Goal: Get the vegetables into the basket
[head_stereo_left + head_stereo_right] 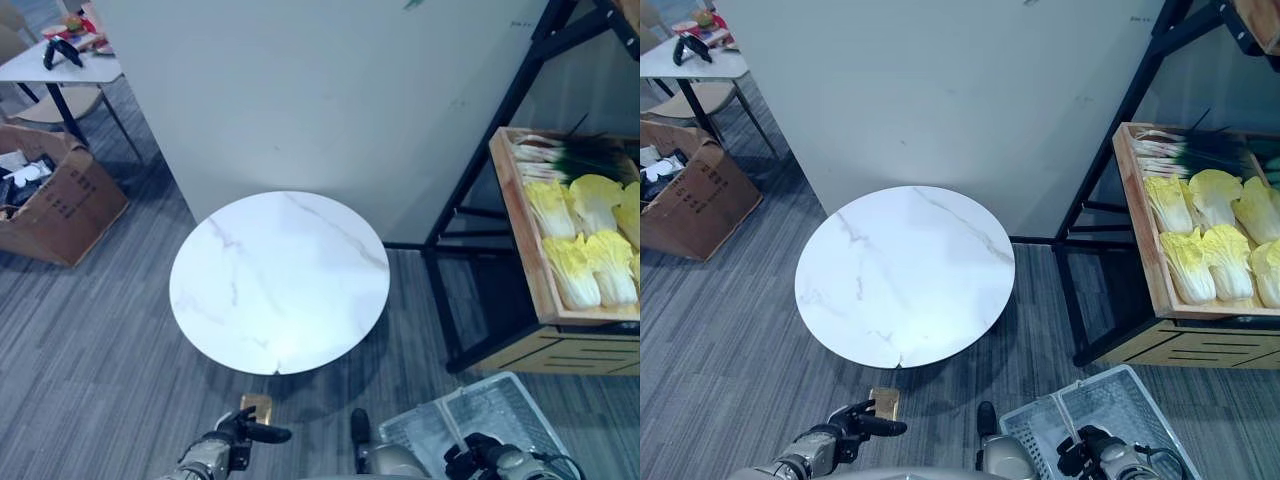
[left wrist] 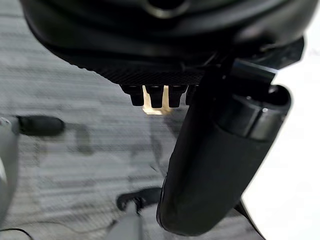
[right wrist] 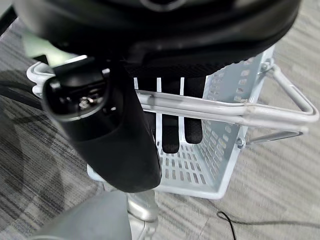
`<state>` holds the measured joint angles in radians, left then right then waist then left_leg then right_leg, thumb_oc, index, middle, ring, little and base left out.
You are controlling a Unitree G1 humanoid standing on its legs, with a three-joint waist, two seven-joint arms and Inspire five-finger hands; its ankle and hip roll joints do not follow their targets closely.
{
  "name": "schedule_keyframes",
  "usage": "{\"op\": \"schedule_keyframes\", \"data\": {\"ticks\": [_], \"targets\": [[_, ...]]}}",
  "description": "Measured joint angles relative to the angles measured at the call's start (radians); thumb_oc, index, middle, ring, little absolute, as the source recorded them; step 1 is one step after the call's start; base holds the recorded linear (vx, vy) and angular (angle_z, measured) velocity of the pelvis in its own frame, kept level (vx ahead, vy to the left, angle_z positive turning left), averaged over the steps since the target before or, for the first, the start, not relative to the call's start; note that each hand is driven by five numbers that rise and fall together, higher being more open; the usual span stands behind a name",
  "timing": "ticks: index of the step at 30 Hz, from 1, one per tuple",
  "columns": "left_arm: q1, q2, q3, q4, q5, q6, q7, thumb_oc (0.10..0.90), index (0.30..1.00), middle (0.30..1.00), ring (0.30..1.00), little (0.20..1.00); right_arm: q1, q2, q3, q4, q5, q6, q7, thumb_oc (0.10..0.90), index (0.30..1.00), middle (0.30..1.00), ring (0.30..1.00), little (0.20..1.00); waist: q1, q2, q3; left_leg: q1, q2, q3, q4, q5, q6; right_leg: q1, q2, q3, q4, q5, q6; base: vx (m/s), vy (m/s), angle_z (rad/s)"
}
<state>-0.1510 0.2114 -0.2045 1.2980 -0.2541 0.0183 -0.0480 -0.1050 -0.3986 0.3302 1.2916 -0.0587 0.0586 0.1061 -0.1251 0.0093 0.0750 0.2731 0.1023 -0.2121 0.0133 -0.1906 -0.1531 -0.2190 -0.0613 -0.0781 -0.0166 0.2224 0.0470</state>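
Right hand (image 3: 125,145) curled round basket (image 3: 220,150) handle at 5 o'clock | left hand (image 1: 845,425) empty, fingers loose, at 7 | round table (image 1: 280,280) in middle | cabbages (image 1: 590,240) in crate (image 1: 520,235) at 2 o'clock, nearer right hand, lying near-to-far.

Round white marble-look worktop (image 1: 279,282) sits mid-scene on grey carpet floor (image 1: 80,370), w/ a pale partition wall (image 1: 320,100) just behind it. Far left: open cardboard box (image 1: 55,200) on the floor, & beyond it a small white table (image 1: 60,65) w/ dark items on top and a chair (image 1: 50,105) tucked under. Right side: black metal shelf frame (image 1: 500,130); small brass-coloured plate (image 1: 257,406) on the floor near the worktop's near edge.
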Motion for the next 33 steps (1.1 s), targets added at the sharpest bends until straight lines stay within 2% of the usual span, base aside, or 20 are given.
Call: {"op": "schedule_keyframes", "data": {"ticks": [3, 5, 7, 8, 9, 10, 11, 12, 13, 14, 15, 16, 17, 18, 19, 21, 22, 25, 29, 33], "targets": [[0.021, 0.050, -0.001, 0.005, 0.001, 0.001, 0.005, 0.900, 1.000, 1.000, 1.000, 1.000, 0.006, 0.023, -0.012, 0.008, 0.031, -0.001, -0.016, 0.400, 0.300, 0.300, 0.300, 0.300, 0.026, -0.060, -0.006, -0.039, -0.102, 0.050, 0.002, -0.047, 0.072, -0.061, -0.055, 0.101, -0.020, 0.087, 0.024, -0.28, 0.256, -0.32], [0.034, 0.078, 0.000, 0.020, 0.001, 0.004, 0.008, 0.900, 1.000, 1.000, 1.000, 1.000, 0.004, 0.043, -0.012, 0.014, 0.037, -0.003, -0.026, 0.400, 0.300, 0.300, 0.300, 0.300, 0.029, -0.093, -0.002, -0.061, -0.141, 0.077, 0.035, -0.073, 0.146, -0.075, -0.078, 0.128, -0.036, 0.073, 0.037, -0.19, 0.206, -0.41], [0.039, 0.093, 0.004, 0.040, 0.001, 0.000, 0.008, 0.900, 1.000, 1.000, 1.000, 1.000, 0.006, 0.063, -0.029, 0.020, 0.038, -0.004, -0.031, 0.400, 0.300, 0.300, 0.300, 0.300, 0.031, -0.121, 0.004, -0.093, -0.160, 0.091, 0.089, -0.085, 0.157, -0.075, -0.089, 0.118, -0.038, 0.025, 0.027, -0.13, 0.116, -0.24], [0.047, 0.100, 0.011, 0.052, 0.000, 0.001, 0.008, 0.900, 1.000, 1.000, 1.000, 1.000, 0.005, 0.076, -0.030, 0.023, 0.038, -0.003, -0.032, 0.400, 0.300, 0.300, 0.300, 0.300, 0.034, -0.126, 0.007, -0.108, -0.162, 0.106, 0.122, -0.091, 0.163, -0.075, -0.087, 0.108, -0.037, -0.051, 0.030, -0.23, 0.176, -0.33], [0.051, 0.103, 0.011, 0.050, 0.000, 0.001, 0.008, 0.900, 1.000, 1.000, 1.000, 1.000, 0.004, 0.084, -0.033, 0.022, 0.039, -0.002, -0.031, 0.400, 0.300, 0.300, 0.300, 0.300, 0.039, -0.119, 0.018, -0.122, -0.145, 0.116, 0.130, -0.083, 0.178, -0.082, -0.082, 0.094, -0.030, -0.141, 0.074, -0.18, 0.116, -0.33], [0.053, 0.105, 0.011, 0.046, 0.000, 0.002, 0.008, 0.900, 1.000, 1.000, 1.000, 1.000, 0.006, 0.091, -0.038, 0.030, 0.039, -0.003, -0.031, 0.400, 0.300, 0.300, 0.300, 0.300, 0.043, -0.116, 0.020, -0.123, -0.133, 0.129, 0.123, -0.070, 0.189, -0.090, -0.073, 0.090, 0.001, -0.152, 0.075, -0.23, 0.137, -0.11], [0.062, 0.104, 0.010, 0.035, 0.000, 0.001, 0.011, 0.900, 1.000, 1.000, 1.000, 1.000, 0.011, 0.106, -0.039, 0.061, 0.039, -0.005, -0.028, 0.400, 0.300, 0.300, 0.300, 0.300, 0.044, -0.095, 0.022, -0.130, -0.091, 0.132, 0.127, -0.065, 0.189, -0.102, -0.024, 0.100, 0.170, -0.153, 0.071, -0.17, 0.051, 0.09], [0.078, 0.109, 0.017, 0.037, 0.000, 0.002, 0.002, 0.900, 1.000, 1.000, 1.000, 1.000, 0.027, 0.110, -0.040, 0.065, 0.039, 0.000, -0.023, 0.400, 0.300, 0.300, 0.300, 0.300, 0.058, -0.084, 0.015, -0.132, -0.074, 0.126, 0.112, -0.054, 0.179, -0.091, 0.003, 0.097, 0.227, -0.155, 0.074, -0.23, 0.047, 0.14], [0.098, 0.120, 0.042, 0.005, 0.000, -0.018, -0.035, 0.900, 1.000, 1.000, 1.000, 1.000, 0.054, 0.113, -0.041, 0.050, 0.043, -0.002, -0.014, 0.400, 0.300, 0.300, 0.300, 0.300, 0.070, -0.106, 0.011, -0.129, -0.080, 0.122, 0.089, -0.038, 0.172, -0.040, 0.015, 0.083, 0.244, -0.137, 0.066, -0.21, 0.008, -0.01], [0.096, 0.128, 0.043, 0.014, 0.007, -0.020, -0.021, 0.900, 1.000, 1.000, 1.000, 1.000, 0.059, 0.114, -0.037, 0.055, 0.045, -0.003, -0.018, 0.400, 0.300, 0.300, 0.300, 0.300, 0.086, -0.122, 0.010, -0.139, -0.098, 0.124, 0.105, -0.035, 0.166, -0.017, 0.016, 0.096, 0.189, -0.125, 0.008, -0.20, -0.006, -0.25], [0.091, 0.114, 0.048, 0.045, 0.027, -0.012, 0.007, 0.900, 1.000, 1.000, 1.000, 1.000, 0.041, 0.118, -0.030, 0.059, 0.047, 0.003, -0.040, 0.400, 0.300, 0.300, 0.300, 0.300, 0.080, -0.123, 0.016, -0.210, -0.114, 0.130, 0.198, -0.037, 0.154, -0.008, 0.005, 0.125, 0.101, -0.032, -0.022, -0.16, -0.012, -0.30], [0.088, 0.108, 0.048, 0.051, 0.041, -0.003, 0.016, 0.900, 1.000, 1.000, 1.000, 1.000, 0.033, 0.120, -0.029, 0.055, 0.048, -0.005, -0.045, 0.400, 0.300, 0.300, 0.300, 0.300, 0.070, -0.154, 0.018, -0.289, -0.165, 0.128, 0.255, -0.065, 0.198, -0.005, -0.021, 0.163, 0.013, 0.052, 0.010, -0.12, -0.021, -0.70], [0.087, 0.085, 0.050, 0.048, 0.044, -0.002, 0.024, 0.900, 1.000, 1.000, 1.000, 1.000, 0.010, 0.098, -0.029, 0.033, 0.055, -0.017, -0.044, 0.400, 0.300, 0.300, 0.300, 0.300, 0.079, -0.112, 0.027, -0.338, -0.153, 0.123, 0.159, 0.037, 0.229, -0.016, 0.000, 0.189, -0.066, 0.152, 0.094, -0.09, -0.022, -0.63], [0.084, 0.081, 0.065, 0.057, 0.047, -0.001, 0.032, 0.900, 1.000, 1.000, 1.000, 1.000, 0.005, 0.110, -0.031, 0.031, 0.061, -0.018, -0.055, 0.400, 0.300, 0.300, 0.300, 0.300, 0.085, -0.107, 0.032, -0.328, -0.143, 0.139, 0.138, 0.055, 0.232, -0.013, 0.000, 0.188, -0.033, 0.089, 0.070, -0.10, -0.012, -0.40], [0.076, 0.067, 0.074, 0.068, 0.054, 0.003, 0.039, 0.900, 1.000, 1.000, 1.000, 1.000, 0.040, 0.111, -0.032, 0.040, 0.065, -0.011, -0.050, 0.400, 0.300, 0.300, 0.300, 0.300, 0.083, -0.062, 0.025, -0.304, -0.094, 0.120, 0.080, 0.092, 0.224, 0.030, 0.032, 0.159, 0.069, -0.029, 0.029, -0.15, -0.007, 0.00], [0.083, 0.073, 0.042, 0.048, 0.058, -0.003, 0.039, 0.900, 1.000, 1.000, 1.000, 1.000, 0.065, 0.119, -0.028, 0.067, 0.066, 0.001, -0.033, 0.400, 0.300, 0.300, 0.300, 0.300, 0.110, -0.029, 0.020, -0.260, -0.045, 0.118, 0.008, 0.136, 0.200, 0.113, 0.039, 0.124, 0.174, -0.150, 0.080, -0.16, -0.008, -0.05], [0.087, 0.083, 0.037, 0.039, 0.058, -0.003, 0.041, 0.900, 1.000, 1.000, 1.000, 1.000, 0.075, 0.128, -0.028, 0.066, 0.066, 0.000, -0.028, 0.400, 0.300, 0.300, 0.300, 0.300, 0.123, -0.052, 0.006, -0.261, -0.048, 0.123, -0.008, 0.149, 0.192, 0.179, 0.007, 0.114, 0.146, -0.189, 0.093, -0.13, -0.013, -0.21], [0.089, 0.102, 0.043, 0.029, 0.056, -0.003, 0.044, 0.900, 1.000, 1.000, 1.000, 1.000, 0.065, 0.142, -0.009, 0.055, 0.065, 0.001, -0.032, 0.400, 0.300, 0.300, 0.300, 0.300, 0.169, -0.115, -0.019, -0.261, -0.067, 0.194, -0.041, 0.169, 0.160, 0.247, -0.030, 0.039, -0.005, -0.189, 0.090, -0.09, -0.019, -0.61], [0.095, 0.069, 0.046, -0.002, 0.056, -0.003, 0.041, 0.900, 1.000, 1.000, 1.000, 1.000, 0.052, 0.122, -0.011, 0.034, 0.065, 0.001, -0.044, 0.400, 0.300, 0.300, 0.300, 0.300, 0.132, -0.090, -0.022, -0.249, -0.049, 0.187, -0.101, 0.219, 0.123, 0.274, -0.012, 0.000, -0.071, -0.181, 0.072, -0.02, -0.027, -0.06], [0.095, 0.045, 0.042, -0.016, 0.056, -0.007, 0.036, 0.900, 1.000, 1.000, 1.000, 1.000, 0.062, 0.116, -0.012, 0.028, 0.065, -0.013, -0.046, 0.400, 0.300, 0.300, 0.300, 0.300, 0.130, -0.097, -0.026, -0.246, -0.044, 0.187, -0.106, 0.231, 0.111, 0.277, -0.004, 0.000, -0.072, -0.194, 0.033, -0.02, -0.025, 0.02]]}}
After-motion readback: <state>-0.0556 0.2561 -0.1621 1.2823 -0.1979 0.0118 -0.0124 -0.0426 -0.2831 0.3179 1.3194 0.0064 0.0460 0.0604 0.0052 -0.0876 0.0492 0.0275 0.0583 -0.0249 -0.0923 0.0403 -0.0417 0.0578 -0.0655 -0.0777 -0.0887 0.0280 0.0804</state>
